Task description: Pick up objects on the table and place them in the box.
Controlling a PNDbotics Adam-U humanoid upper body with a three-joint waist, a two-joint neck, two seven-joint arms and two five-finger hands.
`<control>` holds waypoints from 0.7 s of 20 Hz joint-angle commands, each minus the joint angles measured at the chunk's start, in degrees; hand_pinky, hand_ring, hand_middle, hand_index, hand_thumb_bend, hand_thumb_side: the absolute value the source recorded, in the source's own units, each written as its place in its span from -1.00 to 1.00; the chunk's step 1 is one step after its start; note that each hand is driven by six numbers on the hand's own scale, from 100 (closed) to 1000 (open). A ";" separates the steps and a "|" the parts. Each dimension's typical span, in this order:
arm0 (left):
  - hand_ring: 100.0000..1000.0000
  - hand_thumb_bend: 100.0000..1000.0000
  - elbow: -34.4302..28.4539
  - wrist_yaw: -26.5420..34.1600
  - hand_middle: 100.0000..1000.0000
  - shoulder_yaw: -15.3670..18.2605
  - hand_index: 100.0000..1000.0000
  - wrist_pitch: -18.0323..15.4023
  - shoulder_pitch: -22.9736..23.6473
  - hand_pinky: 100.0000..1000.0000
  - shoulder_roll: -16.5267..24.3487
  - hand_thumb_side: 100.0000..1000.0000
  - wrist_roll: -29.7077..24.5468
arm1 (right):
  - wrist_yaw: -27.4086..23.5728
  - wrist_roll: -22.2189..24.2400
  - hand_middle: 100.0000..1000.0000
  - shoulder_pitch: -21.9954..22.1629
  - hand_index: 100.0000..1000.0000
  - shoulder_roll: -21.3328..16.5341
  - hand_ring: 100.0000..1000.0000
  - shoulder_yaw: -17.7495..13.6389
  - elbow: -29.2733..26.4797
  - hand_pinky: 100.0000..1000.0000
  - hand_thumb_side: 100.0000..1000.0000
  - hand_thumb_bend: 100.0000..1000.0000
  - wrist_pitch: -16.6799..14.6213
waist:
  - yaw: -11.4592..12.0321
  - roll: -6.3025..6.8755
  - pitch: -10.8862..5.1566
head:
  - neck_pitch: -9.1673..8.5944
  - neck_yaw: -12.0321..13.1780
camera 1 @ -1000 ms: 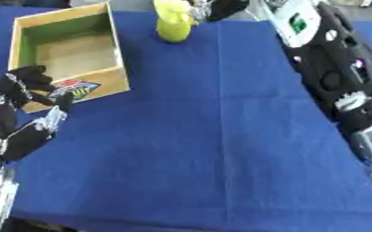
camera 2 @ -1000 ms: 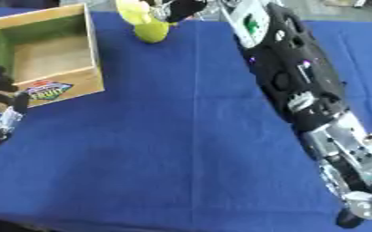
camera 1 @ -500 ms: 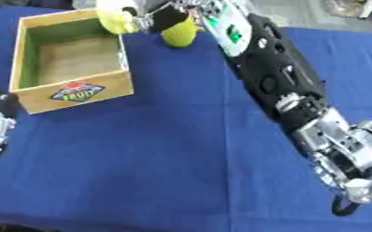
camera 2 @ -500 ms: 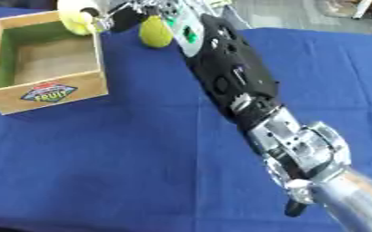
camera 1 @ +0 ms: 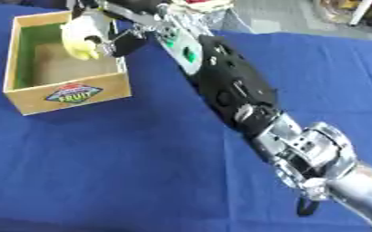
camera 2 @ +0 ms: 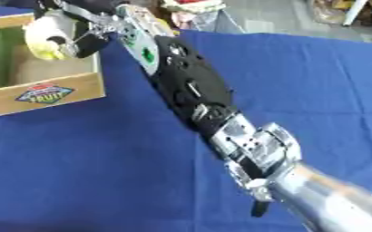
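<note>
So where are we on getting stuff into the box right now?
In hand: the right hand is curled round a pale yellow object and holds it over the wooden box, not yet released. Done: nothing clearly. The visible part of the box floor looks bare. Left: letting this object go. No other loose item shows on the blue table in these views. The left hand is out of view.

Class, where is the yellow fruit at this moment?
The yellow fruit is at the upper left of both views, held in the right hand above the open wooden box, near its right wall.
</note>
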 commanded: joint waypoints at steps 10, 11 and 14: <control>0.05 -0.23 -1.36 -0.21 0.01 -0.39 0.43 0.44 -1.08 -0.13 -0.13 -0.49 -1.01 | 13.54 -10.03 -0.01 -0.29 0.42 0.87 0.19 -2.39 3.93 0.38 -1.00 -1.00 6.16 | 0.73 -0.19 -0.60 | -2.76 -0.93; 0.05 -0.23 -1.35 -0.28 0.01 -0.42 0.43 0.48 -1.09 -0.13 -0.15 -0.49 -1.12 | 14.45 -10.60 0.10 -0.31 0.58 0.87 0.24 -2.37 4.01 0.40 -1.00 -1.00 6.55 | 0.75 -0.22 -0.62 | -2.75 -0.91; 0.05 -0.24 -1.31 -0.40 0.01 -0.49 0.44 0.53 -1.09 -0.13 -0.17 -0.49 -1.37 | 17.28 -12.26 0.62 -0.50 0.94 0.80 0.50 -2.24 3.63 0.50 -0.61 -0.87 8.09 | 0.80 -0.28 -0.67 | -2.68 -0.83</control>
